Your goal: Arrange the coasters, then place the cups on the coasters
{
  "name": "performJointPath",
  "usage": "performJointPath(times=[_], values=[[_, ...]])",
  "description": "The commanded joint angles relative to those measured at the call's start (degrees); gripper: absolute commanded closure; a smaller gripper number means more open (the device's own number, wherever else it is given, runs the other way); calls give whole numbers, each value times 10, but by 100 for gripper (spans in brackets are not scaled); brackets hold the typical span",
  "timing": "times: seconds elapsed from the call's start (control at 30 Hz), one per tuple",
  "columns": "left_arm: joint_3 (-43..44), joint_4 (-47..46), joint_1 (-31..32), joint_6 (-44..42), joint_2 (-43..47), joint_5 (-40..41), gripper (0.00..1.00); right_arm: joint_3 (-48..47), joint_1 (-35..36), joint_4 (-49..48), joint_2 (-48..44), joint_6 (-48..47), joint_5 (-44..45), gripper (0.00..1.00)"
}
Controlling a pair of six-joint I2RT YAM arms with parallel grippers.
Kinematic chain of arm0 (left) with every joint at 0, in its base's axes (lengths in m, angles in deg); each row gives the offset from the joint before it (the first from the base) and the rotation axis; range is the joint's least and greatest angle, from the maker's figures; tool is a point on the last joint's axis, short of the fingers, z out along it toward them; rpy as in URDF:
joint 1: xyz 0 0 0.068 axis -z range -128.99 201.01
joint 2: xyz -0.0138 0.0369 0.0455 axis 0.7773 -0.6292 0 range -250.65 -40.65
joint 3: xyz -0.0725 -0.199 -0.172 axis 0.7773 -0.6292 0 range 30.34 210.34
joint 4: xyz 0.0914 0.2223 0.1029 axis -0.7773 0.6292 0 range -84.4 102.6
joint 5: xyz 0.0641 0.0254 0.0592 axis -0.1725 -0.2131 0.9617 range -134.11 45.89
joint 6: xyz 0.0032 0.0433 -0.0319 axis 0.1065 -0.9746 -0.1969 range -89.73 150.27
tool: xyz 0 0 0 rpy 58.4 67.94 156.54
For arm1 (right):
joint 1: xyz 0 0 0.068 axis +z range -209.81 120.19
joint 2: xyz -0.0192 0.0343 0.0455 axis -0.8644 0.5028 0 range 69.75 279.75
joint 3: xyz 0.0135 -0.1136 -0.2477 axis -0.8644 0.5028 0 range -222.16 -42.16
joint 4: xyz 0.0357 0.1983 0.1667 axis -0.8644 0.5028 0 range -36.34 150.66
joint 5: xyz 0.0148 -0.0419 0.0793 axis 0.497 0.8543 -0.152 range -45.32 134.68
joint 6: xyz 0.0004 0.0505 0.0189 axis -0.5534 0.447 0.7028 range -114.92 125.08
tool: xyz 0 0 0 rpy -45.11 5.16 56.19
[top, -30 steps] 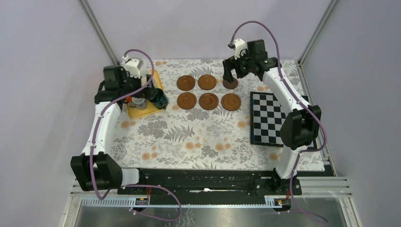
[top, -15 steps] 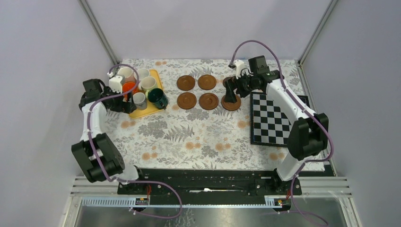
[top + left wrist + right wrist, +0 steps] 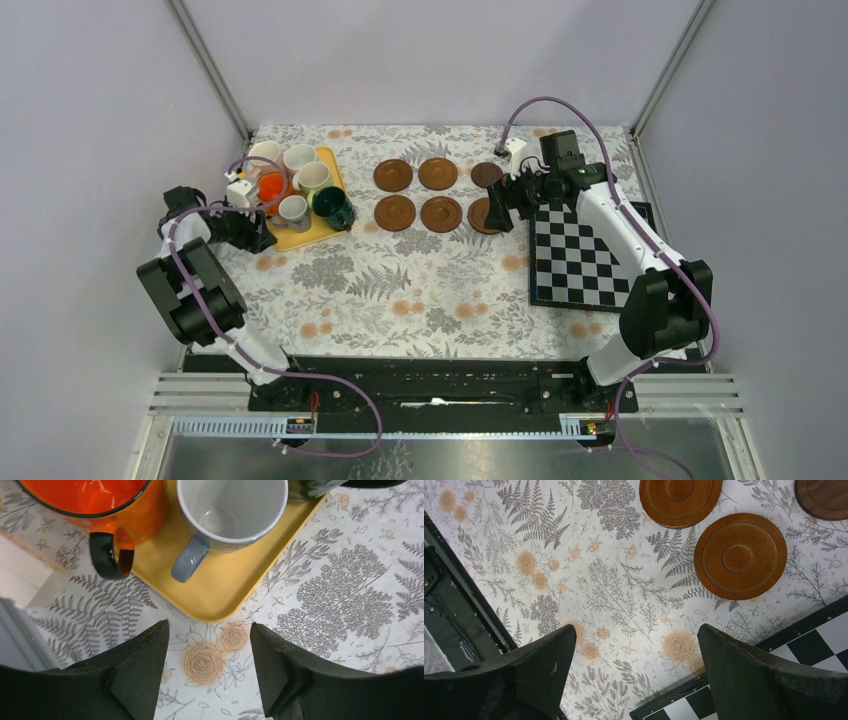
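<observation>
The left gripper (image 3: pixel 210 675) hung with jaws apart and nothing between them, just short of a corner of the yellow tray (image 3: pixel 220 592) — all six cups (image 3: pixel 294 211) stood on it. The right gripper (image 3: pixel 636 675), spread wide and empty, hovered over the cloth (image 3: pixel 624 595) beside the chessboard (image 3: pixel 575 250), near the coasters (image 3: pixel 440 213) — these lay bare in two rows of three
</observation>
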Motion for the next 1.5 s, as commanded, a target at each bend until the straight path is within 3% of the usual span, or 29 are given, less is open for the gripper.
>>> performJointPath(times=[0.0,0.4,0.9,1.47], values=[[28,-2,2,-101,-36,-53,36,10,-5,-16,-17,-13,-24,0],[65,12,8,-177,-97,-69,37,9,-7,4,-9,-24,-53,0],[101,15,43,-188,-135,-61,34,3,-7,17,4,-26,-65,0],[47,41,52,-221,-72,-59,78,0,-8,23,12,-30,-71,0]])
